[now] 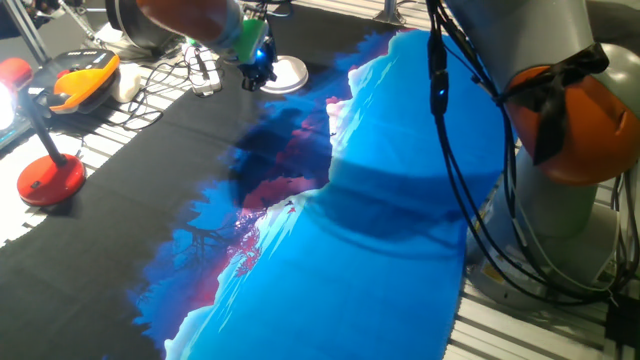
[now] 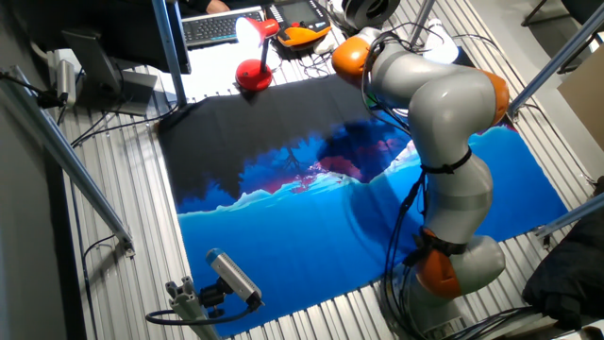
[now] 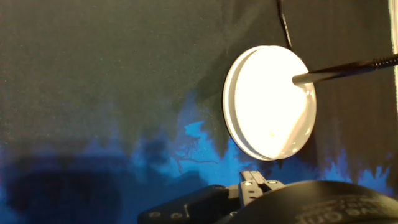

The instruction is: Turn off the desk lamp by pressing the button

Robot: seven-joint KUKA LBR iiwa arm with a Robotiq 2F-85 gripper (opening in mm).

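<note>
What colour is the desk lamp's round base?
Glossy white; the desk lamp's base shows best in the hand view.

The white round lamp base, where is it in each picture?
One fixed view: the white lamp base sits at the top middle, just right of the gripper.
The other fixed view: not visible; the robot arm blocks that spot.
Hand view: right of centre, glowing bright, thin stem coming off it.
Shared landmark: the blue and black cloth under everything.

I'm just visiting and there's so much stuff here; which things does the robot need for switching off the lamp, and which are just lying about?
Needed:
desk lamp
gripper

Lying about:
red-based lamp
orange device
keyboard
blue cloth
</note>
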